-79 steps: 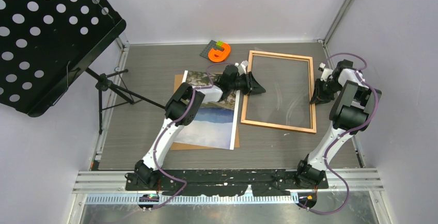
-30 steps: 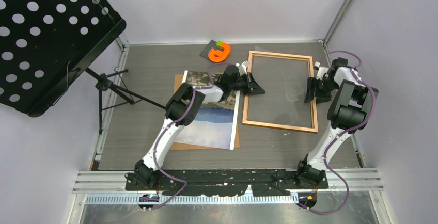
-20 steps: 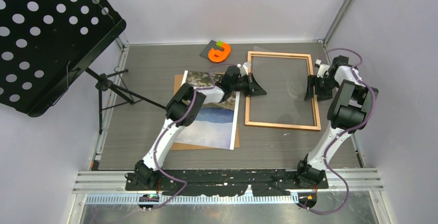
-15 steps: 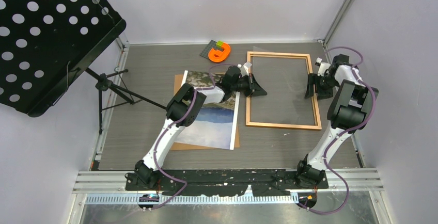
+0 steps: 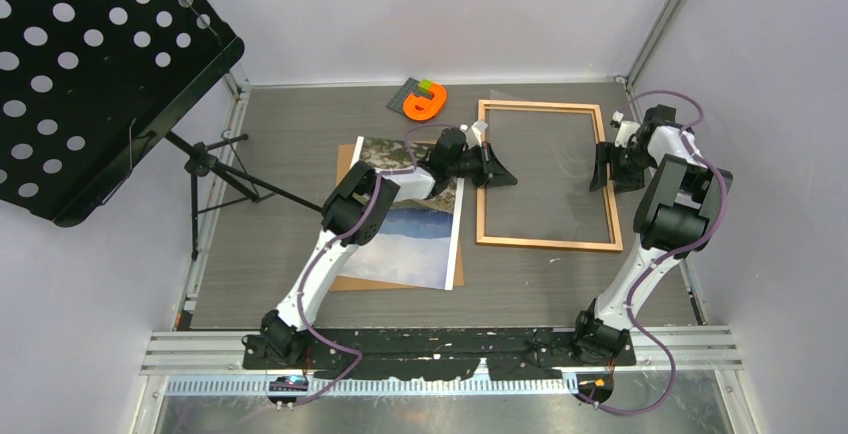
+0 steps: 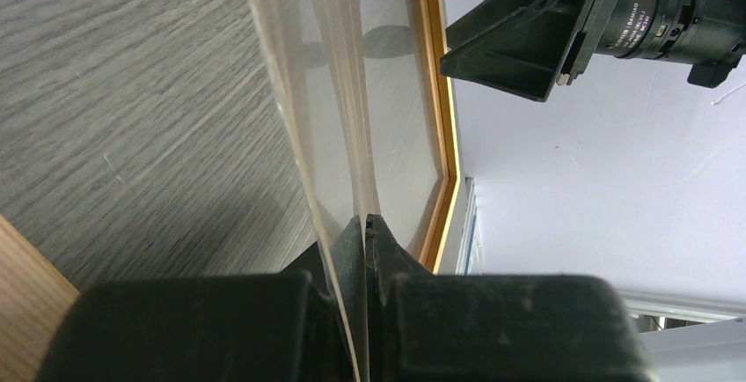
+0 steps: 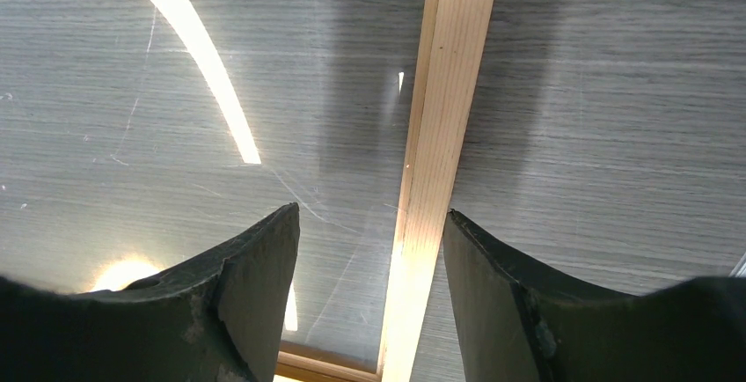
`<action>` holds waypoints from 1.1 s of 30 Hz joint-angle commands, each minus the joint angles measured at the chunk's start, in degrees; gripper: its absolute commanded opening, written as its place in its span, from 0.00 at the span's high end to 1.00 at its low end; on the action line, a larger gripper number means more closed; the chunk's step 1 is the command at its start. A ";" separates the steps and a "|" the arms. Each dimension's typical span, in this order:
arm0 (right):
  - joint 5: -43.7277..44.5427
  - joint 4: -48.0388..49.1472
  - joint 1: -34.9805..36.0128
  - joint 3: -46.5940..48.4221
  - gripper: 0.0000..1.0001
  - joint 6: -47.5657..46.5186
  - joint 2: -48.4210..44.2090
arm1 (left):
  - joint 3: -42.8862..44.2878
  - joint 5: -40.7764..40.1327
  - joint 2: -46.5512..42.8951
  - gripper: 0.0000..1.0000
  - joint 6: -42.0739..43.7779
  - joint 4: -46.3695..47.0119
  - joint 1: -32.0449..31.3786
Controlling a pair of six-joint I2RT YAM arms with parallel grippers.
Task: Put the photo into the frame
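The frame point(image 5: 547, 244) of light wood lies flat at the middle right, with a clear sheet point(image 5: 540, 159) over its opening. My left gripper point(image 5: 492, 166) is at the frame's left rail, shut on the left edge of the clear sheet point(image 6: 339, 91), as the left wrist view shows point(image 6: 366, 224). My right gripper point(image 5: 601, 169) is open, its fingers point(image 7: 255, 285) standing either side of the frame's right rail point(image 7: 437, 135). The photo point(image 5: 415, 234), a landscape print, lies face up left of the frame, partly under my left arm.
A brown backing board point(image 5: 385, 282) lies under the photo. An orange object point(image 5: 425, 103) on a dark mat sits at the back. A black perforated music stand point(image 5: 90, 64) on a tripod point(image 5: 215, 167) fills the left. Walls close in behind and right.
The frame has swung from tilted to square with the table and shifted slightly right. My right gripper opened at its right rail. My left gripper closed on the sheet.
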 commanded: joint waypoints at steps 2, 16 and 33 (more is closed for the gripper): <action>-2.57 0.69 1.52 2.06 0.33 1.16 -4.21 | 1.33 0.39 0.40 1.00 0.85 0.48 -2.09; -1.12 0.79 1.53 3.72 0.32 1.92 -6.33 | 1.25 0.37 0.35 1.00 0.76 0.58 -2.09; -3.08 2.55 6.19 7.03 0.32 2.32 -5.06 | 1.24 0.41 0.43 1.00 0.71 0.71 -2.09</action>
